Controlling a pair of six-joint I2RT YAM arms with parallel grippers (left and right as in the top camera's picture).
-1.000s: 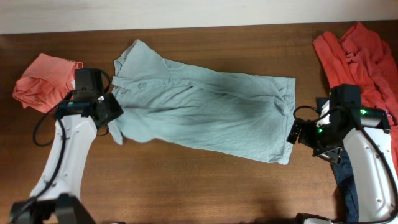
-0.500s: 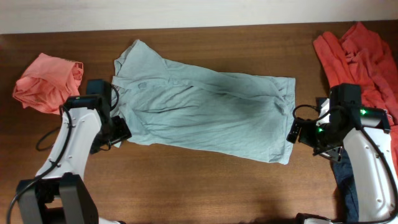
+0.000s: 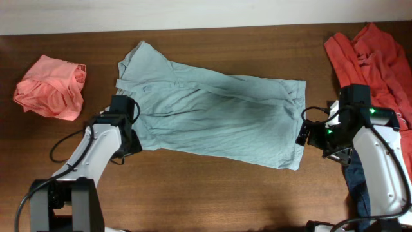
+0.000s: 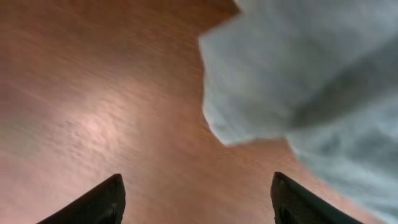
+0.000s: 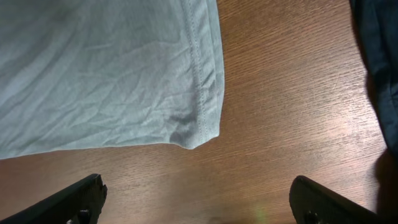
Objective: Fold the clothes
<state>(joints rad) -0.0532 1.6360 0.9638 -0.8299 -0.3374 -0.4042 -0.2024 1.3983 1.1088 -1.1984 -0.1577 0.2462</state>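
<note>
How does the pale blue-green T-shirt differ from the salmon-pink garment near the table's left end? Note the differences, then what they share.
The pale blue-green T-shirt is spread out nearly flat; the salmon-pink garment is bunched in a heap. The pale blue-green T-shirt covers much of the middle of the table; the salmon-pink garment takes only a small patch. Both are soft cloth lying on the wooden table.

Table [image 3: 212, 187]: brown wood, visible grain, smooth with a soft sheen. Pale blue-green T-shirt [image 3: 212, 113]: matt knit cloth, finely creased, stitched hem. Salmon-pink garment [image 3: 48, 90] and orange-red garment [image 3: 373, 51]: soft matt cloth, rumpled. Navy garment [image 5: 376, 56]: dark matt cloth. Left arm [image 3: 90, 151] shell: smooth white plastic, black joint housings.
</note>
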